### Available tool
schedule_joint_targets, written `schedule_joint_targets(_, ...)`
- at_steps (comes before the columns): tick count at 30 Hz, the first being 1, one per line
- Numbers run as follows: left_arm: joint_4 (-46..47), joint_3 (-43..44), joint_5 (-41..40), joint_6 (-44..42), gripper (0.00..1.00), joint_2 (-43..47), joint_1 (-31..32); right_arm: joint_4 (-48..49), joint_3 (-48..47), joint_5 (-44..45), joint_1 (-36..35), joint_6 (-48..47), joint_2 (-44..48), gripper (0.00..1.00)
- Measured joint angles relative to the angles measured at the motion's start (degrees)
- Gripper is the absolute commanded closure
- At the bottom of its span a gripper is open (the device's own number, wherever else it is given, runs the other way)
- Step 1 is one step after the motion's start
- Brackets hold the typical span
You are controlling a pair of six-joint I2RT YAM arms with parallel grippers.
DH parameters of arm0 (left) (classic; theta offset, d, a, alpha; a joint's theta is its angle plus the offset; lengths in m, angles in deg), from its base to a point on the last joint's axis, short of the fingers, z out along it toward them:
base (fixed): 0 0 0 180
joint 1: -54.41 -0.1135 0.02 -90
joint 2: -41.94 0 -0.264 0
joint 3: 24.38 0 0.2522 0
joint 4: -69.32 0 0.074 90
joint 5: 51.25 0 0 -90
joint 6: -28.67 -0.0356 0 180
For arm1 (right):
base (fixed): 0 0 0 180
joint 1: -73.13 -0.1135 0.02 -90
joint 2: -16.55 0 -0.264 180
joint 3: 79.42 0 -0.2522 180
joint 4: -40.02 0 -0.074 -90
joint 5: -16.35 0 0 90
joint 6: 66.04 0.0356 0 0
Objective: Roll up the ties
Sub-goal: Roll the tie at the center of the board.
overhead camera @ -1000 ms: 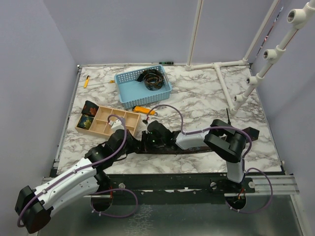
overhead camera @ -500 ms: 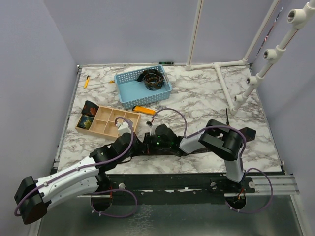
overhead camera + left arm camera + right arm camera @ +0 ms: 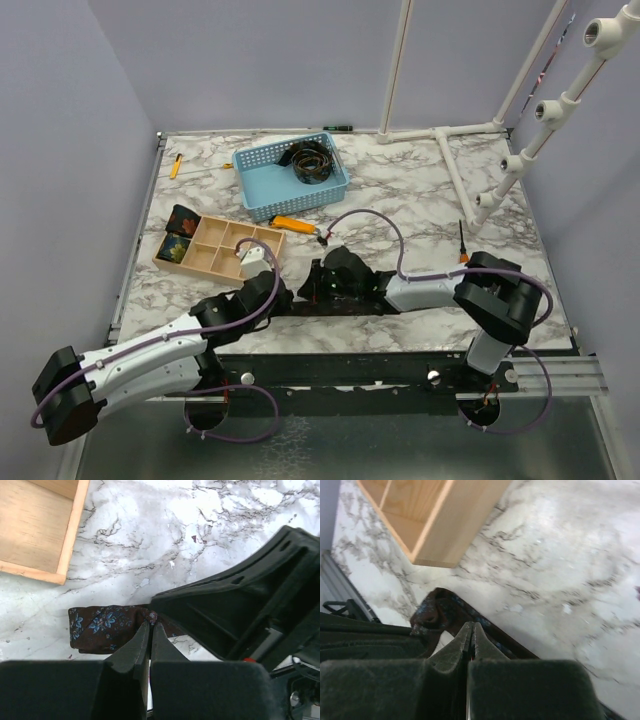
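Left arm (image 3: 150,360): stretched low from near-left base, reaching forward and right, wrist near level.
Left gripper (image 3: 283,295): fingers (image 3: 134,649) pressed together, only hairline seam between them, tips pointing toward right gripper.
Right arm (image 3: 430,293): elbow folded at far right, forearm lying low, running left.
Right gripper (image 3: 312,285): fingers (image 3: 451,652) likewise closed flat against each other.
Two grippers meet nearly tip to tip; right gripper's black body just beyond and right of left fingertips; left gripper's body left of right fingertips.

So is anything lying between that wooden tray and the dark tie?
No. In the left wrist view, only bare marble tabletop separates the wooden tray from the tie.
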Motion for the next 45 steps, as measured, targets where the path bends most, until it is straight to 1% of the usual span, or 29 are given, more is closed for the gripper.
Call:
schedule_joint_targets(5,-0.37,2.40,-1.66,-0.22,1.00,-5.51,2.80,-8.17,2.03,7.56,0.00,-0.46,5.81,0.99)
schedule_joint_targets(11,-0.76,5.03,-4.13,0.20,1.00,-13.68,6.64,-15.96,7.06,15.65,0.04,-0.59,16.20,0.99)
schedule_joint_targets(16,-1.25,7.23,-6.56,1.27,1.00,-19.63,10.45,-19.78,11.76,18.51,0.04,-0.44,24.35,0.99)
schedule_joint_targets(20,-1.20,7.78,-8.04,2.40,1.00,-21.75,12.09,-21.00,13.31,19.06,0.04,-0.31,26.45,1.00)
schedule_joint_targets(21,-1.22,7.78,-8.33,2.64,0.96,-21.97,12.26,-21.24,13.38,19.06,0.04,-0.24,26.47,1.00)
schedule_joint_targets(25,-1.18,7.78,-8.98,3.89,0.74,-21.99,12.31,-21.84,13.40,19.04,0.04,-0.09,26.47,0.99)
schedule_joint_targets(29,-1.14,7.41,-9.05,4.52,0.61,-20.57,12.41,-21.90,13.40,18.84,0.04,0.04,26.47,0.99)
schedule_joint_targets(32,-1.14,6.88,-9.05,4.87,0.55,-18.80,12.41,-21.94,13.38,18.27,0.04,0.04,26.47,0.98)
schedule_joint_targets(34,-1.14,6.60,-9.03,4.96,0.51,-17.64,12.48,-22.08,13.31,17.68,0.04,0.07,26.45,0.92)
schedule_joint_targets(37,-1.36,6.34,-8.94,5.01,0.46,-16.02,12.52,-22.29,12.98,16.28,0.07,0.20,26.45,0.78)
schedule_joint_targets(41,-2.95,6.34,-8.68,5.11,0.46,-11.72,12.52,-22.27,11.67,12.81,0.07,0.15,26.12,0.58)
schedule_joint_targets(43,-4.42,6.36,-8.70,5.25,0.46,-8.44,12.52,-22.12,10.08,10.69,0.07,0.26,25.11,0.50)
schedule_joint_targets(45,-6.16,6.36,-8.92,5.62,0.46,-5.20,12.52,-21.33,8.24,8.33,0.07,0.63,23.45,0.45)
